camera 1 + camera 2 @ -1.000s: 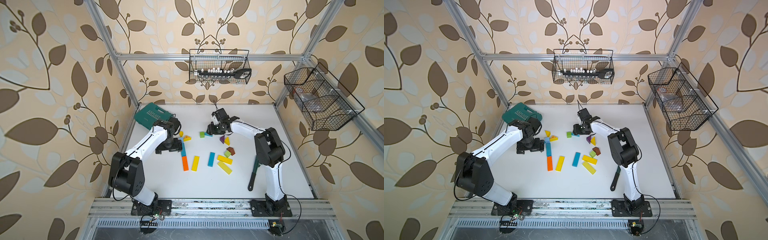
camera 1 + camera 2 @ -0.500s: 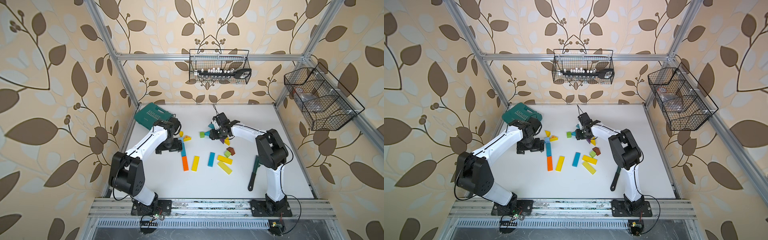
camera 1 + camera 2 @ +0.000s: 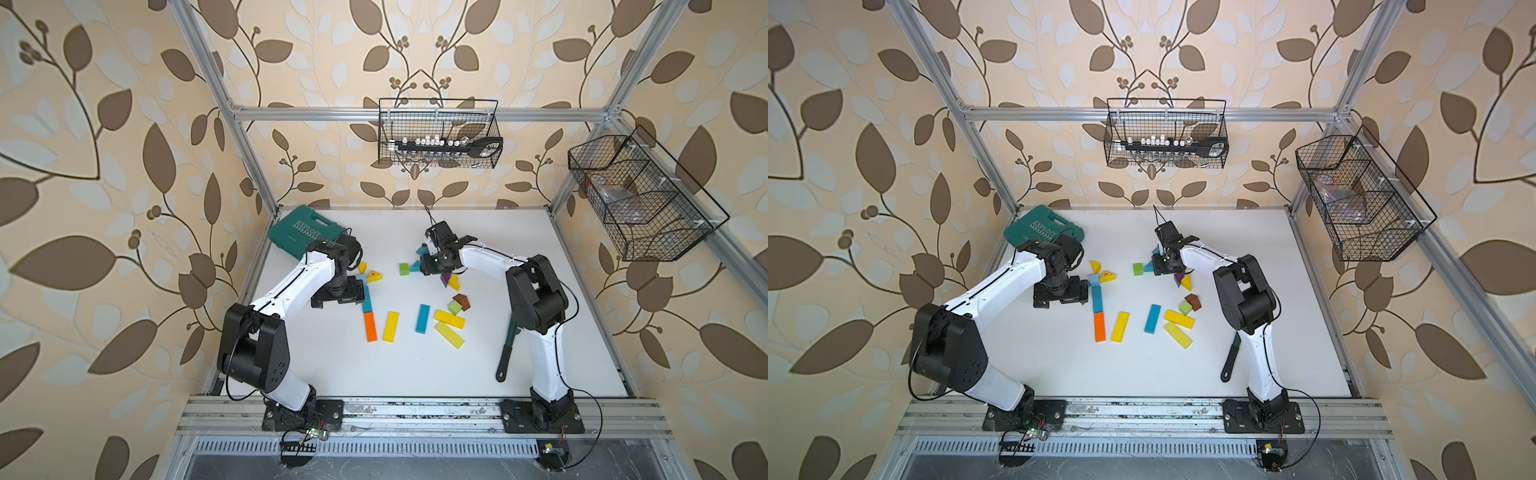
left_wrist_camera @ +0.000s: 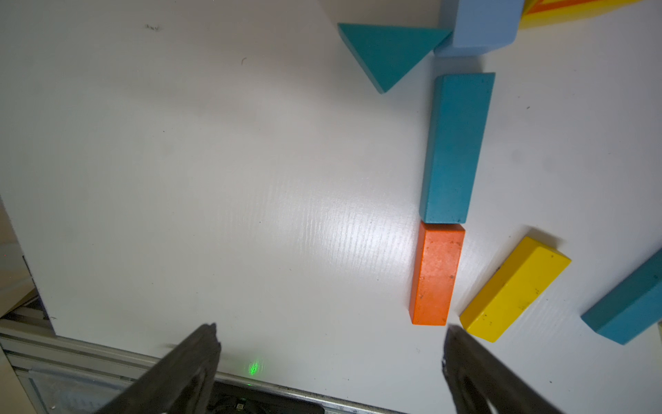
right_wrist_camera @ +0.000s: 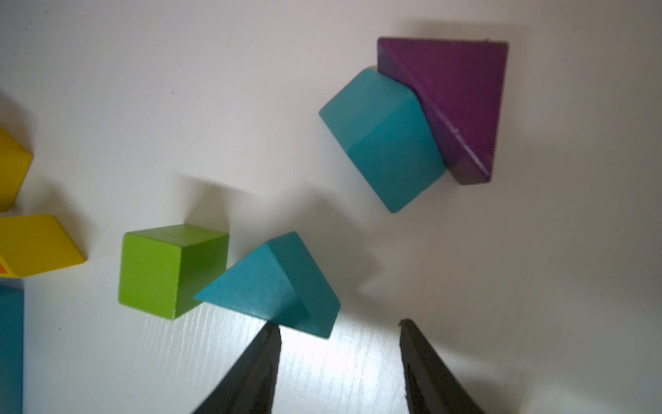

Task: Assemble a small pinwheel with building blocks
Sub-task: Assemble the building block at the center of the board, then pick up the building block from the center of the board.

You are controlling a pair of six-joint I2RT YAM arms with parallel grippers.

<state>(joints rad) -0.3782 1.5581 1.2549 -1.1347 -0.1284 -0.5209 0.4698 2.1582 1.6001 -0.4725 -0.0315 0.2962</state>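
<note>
The building blocks lie scattered on the white table (image 3: 415,374). My right gripper (image 5: 338,325) is open and low over the table with nothing between its fingers. One fingertip (image 5: 272,333) sits at the edge of a teal wedge (image 5: 272,283) that touches a green cube (image 5: 172,269). Beyond them a teal block (image 5: 387,143) leans on a purple wedge (image 5: 458,104). My left gripper (image 4: 329,333) is wide open and empty, beside a line made of a pale blue block (image 4: 480,25), a teal bar (image 4: 455,147) and an orange bar (image 4: 435,276).
A teal case (image 3: 307,230) lies at the back left behind my left arm. A dark green wrench (image 3: 508,353) lies by my right arm's base. Yellow and teal bars (image 3: 422,318) are at mid-table. Wire baskets (image 3: 436,141) hang on the walls.
My right gripper has moved a little toward the front and down to the teal wedge, its jaws about as wide as before. The left arm has not moved.
</note>
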